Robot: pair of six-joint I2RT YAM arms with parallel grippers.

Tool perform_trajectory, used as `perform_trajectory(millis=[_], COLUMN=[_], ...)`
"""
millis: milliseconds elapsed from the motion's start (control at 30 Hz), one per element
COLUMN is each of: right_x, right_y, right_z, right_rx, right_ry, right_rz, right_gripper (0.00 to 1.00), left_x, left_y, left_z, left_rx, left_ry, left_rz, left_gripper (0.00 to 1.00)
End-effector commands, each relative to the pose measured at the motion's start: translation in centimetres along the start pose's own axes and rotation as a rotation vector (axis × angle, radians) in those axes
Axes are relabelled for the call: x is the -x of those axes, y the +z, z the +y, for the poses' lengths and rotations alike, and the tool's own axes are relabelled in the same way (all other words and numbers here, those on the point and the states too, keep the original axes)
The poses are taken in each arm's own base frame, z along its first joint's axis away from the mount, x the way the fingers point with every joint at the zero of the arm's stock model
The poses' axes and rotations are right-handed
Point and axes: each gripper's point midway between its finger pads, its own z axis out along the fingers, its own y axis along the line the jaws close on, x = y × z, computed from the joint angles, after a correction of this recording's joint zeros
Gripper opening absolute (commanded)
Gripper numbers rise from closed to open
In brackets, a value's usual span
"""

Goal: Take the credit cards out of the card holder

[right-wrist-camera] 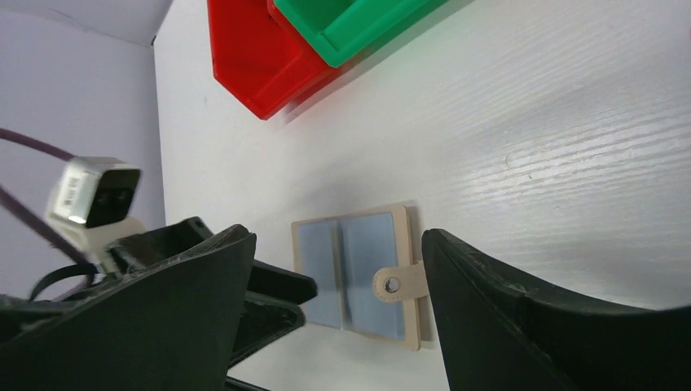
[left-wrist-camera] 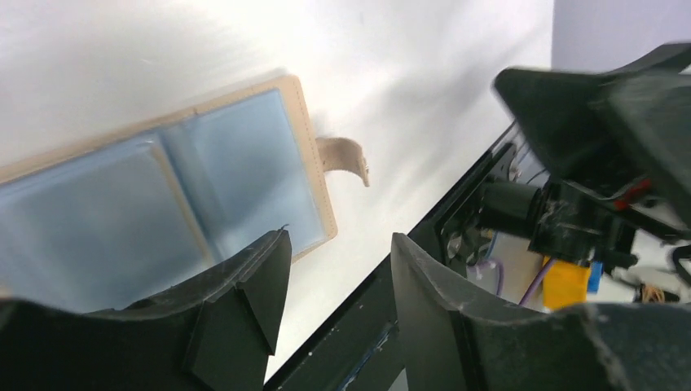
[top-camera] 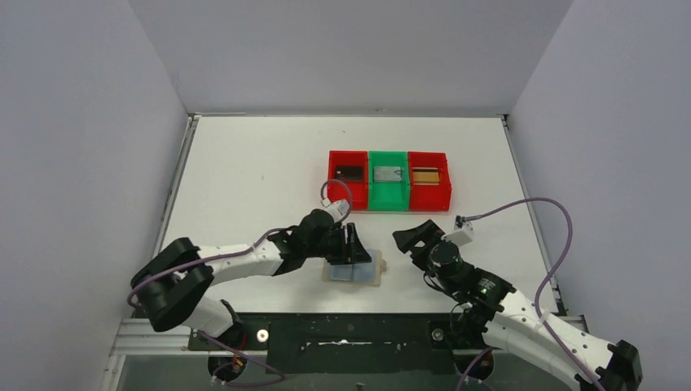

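The card holder (top-camera: 355, 271) lies open and flat near the table's front edge, its pale blue panels up and its tab (right-wrist-camera: 398, 285) pointing right. No card shows in its panels. Three credit cards lie in the trays: a dark one (top-camera: 349, 173), a grey one (top-camera: 388, 173) and a gold one (top-camera: 426, 175). My left gripper (top-camera: 353, 244) is open and empty over the holder's far edge; the holder (left-wrist-camera: 236, 179) shows beside its fingers (left-wrist-camera: 261, 277). My right gripper (top-camera: 411, 238) is open and empty just right of the holder (right-wrist-camera: 358, 277).
A row of three trays stands behind the holder: red (top-camera: 336, 191), green (top-camera: 388, 198), red (top-camera: 446, 191). The red (right-wrist-camera: 261, 57) and green (right-wrist-camera: 350, 24) trays show in the right wrist view. The black rail (left-wrist-camera: 391, 326) runs along the table's near edge.
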Motion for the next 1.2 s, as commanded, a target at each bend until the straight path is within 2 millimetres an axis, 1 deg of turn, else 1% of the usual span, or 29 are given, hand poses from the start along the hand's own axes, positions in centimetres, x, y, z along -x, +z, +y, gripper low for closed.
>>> perform_trajectory(millis=[0, 33, 100, 167, 267, 333, 367, 400, 433, 500, 633, 700, 833, 933, 1167], right_x=[0.8, 0.5, -0.3, -1.4, -3.4, -5.0, -5.7, -6.5, -7.1, -8.3, -10.2, -10.3, -10.0, -10.0, -10.3], right_y=[0.2, 0.4, 0.8, 1.3, 2.3, 3.0, 3.4, 3.9, 4.2, 5.1, 6.1, 6.3, 6.4, 6.2, 6.0], right_z=[2.8, 3.2, 4.3, 5.4, 6.8, 7.3, 7.2, 7.2, 7.0, 6.1, 4.5, 4.0, 1.9, 0.7, -0.7], right_rx=[0.065, 0.066, 0.088, 0.107, 0.142, 0.153, 0.147, 0.148, 0.142, 0.092, 0.032, 0.013, -0.076, -0.114, -0.140], right_ry=[-0.021, -0.034, -0.075, -0.107, -0.154, -0.170, -0.178, -0.183, -0.181, -0.177, -0.172, -0.177, -0.201, -0.198, -0.182], right_rz=[-0.009, 0.007, 0.054, 0.112, 0.208, 0.273, 0.301, 0.329, 0.355, 0.399, 0.473, 0.472, 0.457, 0.449, 0.454], right_gripper=[0.75, 0.74, 0.71, 0.71, 0.70, 0.69, 0.69, 0.69, 0.69, 0.69, 0.66, 0.65, 0.64, 0.64, 0.63], left_x=[4.0, 4.3, 4.8, 5.2, 5.2, 5.3, 5.2, 5.2, 5.2, 5.2, 4.8, 4.4, 4.0, 3.7, 2.8], left_y=[-3.6, -4.3, -5.7, -7.2, -8.9, -9.7, -10.0, -10.3, -10.5, -10.8, -10.5, -10.0, -8.7, -7.7, -5.2], left_z=[1.3, 2.4, 3.8, 4.9, 6.2, 6.4, 6.7, 6.7, 6.6, 6.1, 4.8, 4.2, 3.4, 2.8, 3.4], left_rx=[0.108, 0.144, 0.179, 0.211, 0.249, 0.244, 0.240, 0.227, 0.207, 0.157, 0.073, 0.044, 0.003, -0.032, -0.017], left_ry=[0.001, -0.028, -0.063, -0.092, -0.118, -0.138, -0.151, -0.161, -0.169, -0.170, -0.151, -0.133, -0.111, -0.100, -0.116], left_rz=[-0.223, -0.245, -0.283, -0.325, -0.373, -0.405, -0.418, -0.432, -0.444, -0.458, -0.422, -0.390, -0.319, -0.273, -0.176], left_gripper=[0.53, 0.56, 0.60, 0.65, 0.71, 0.75, 0.76, 0.76, 0.73, 0.69, 0.66, 0.64, 0.63, 0.61, 0.58])
